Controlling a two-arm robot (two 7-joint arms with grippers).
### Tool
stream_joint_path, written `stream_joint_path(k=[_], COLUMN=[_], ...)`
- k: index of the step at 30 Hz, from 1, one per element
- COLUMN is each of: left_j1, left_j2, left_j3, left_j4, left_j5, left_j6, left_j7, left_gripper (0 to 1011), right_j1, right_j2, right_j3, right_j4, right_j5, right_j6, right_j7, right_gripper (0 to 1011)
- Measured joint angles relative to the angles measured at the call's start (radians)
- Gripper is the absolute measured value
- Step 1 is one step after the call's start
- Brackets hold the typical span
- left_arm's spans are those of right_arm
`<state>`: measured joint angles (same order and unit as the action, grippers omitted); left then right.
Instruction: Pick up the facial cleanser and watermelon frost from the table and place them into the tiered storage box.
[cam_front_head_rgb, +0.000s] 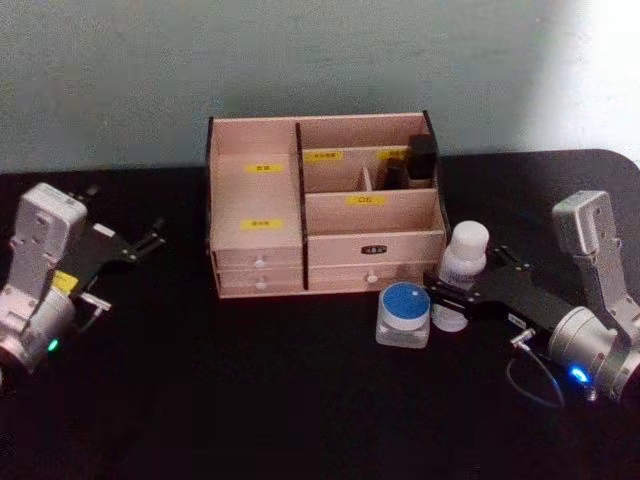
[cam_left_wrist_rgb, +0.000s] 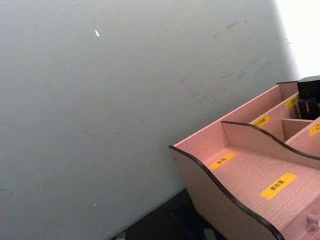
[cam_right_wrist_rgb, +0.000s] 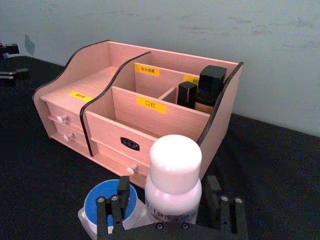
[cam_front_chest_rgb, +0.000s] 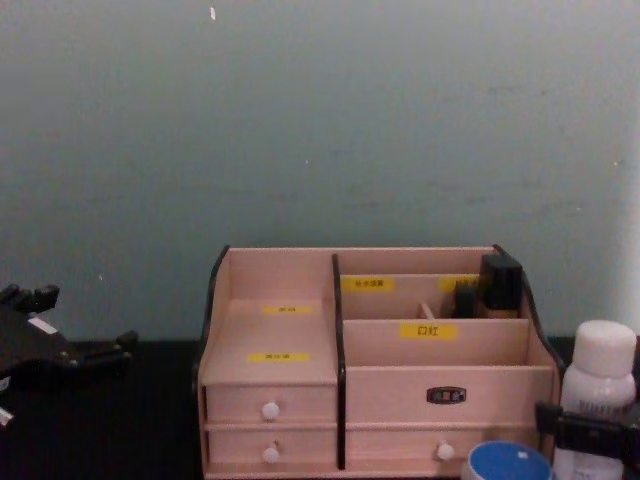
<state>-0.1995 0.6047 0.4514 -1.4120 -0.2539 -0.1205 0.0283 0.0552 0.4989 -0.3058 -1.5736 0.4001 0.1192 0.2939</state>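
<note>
A white bottle (cam_front_head_rgb: 465, 262) with a round white cap stands upright on the black table at the tiered storage box's (cam_front_head_rgb: 260, 200) front right corner. A small clear jar with a blue lid (cam_front_head_rgb: 405, 312) sits just to its left. These are the facial cleanser and the watermelon frost; I cannot tell which is which. My right gripper (cam_front_head_rgb: 450, 297) is open, level with the bottle's middle, with one finger on each side of the bottle (cam_right_wrist_rgb: 175, 175); one finger (cam_right_wrist_rgb: 116, 207) stands in front of the jar (cam_right_wrist_rgb: 102, 197). My left gripper (cam_front_head_rgb: 152, 235) rests open at the far left, away from the box.
Two dark cosmetic containers (cam_right_wrist_rgb: 210, 87) stand in the box's back right compartment. The box has yellow labels and white-knobbed drawers (cam_front_chest_rgb: 270, 410). A grey wall rises close behind it. Bare black table spreads in front and to both sides.
</note>
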Motion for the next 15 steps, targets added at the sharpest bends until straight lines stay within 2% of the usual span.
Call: stream_joint_path(k=[8,13,15], left_j1=[0.000,0.000,0.000], left_j2=[0.000,0.000,0.000], left_j3=[0.000,0.000,0.000], left_j4=[0.000,0.000,0.000], left_j5=[0.000,0.000,0.000], left_j6=[0.000,0.000,0.000], left_j7=[0.000,0.000,0.000], left_gripper=[1001,1001,1001], right_j1=[-0.001,-0.001,-0.001], right_j2=[0.001,0.001,0.001], right_j3=[-0.001,-0.001,-0.001], right_j4=[-0.001,-0.001,-0.001], right_j5=[0.002,0.002,0.002], right_j6=[0.000,-0.001,-0.001], right_j7=[0.000,-0.001,-0.001], right_gripper=[811,629,604])
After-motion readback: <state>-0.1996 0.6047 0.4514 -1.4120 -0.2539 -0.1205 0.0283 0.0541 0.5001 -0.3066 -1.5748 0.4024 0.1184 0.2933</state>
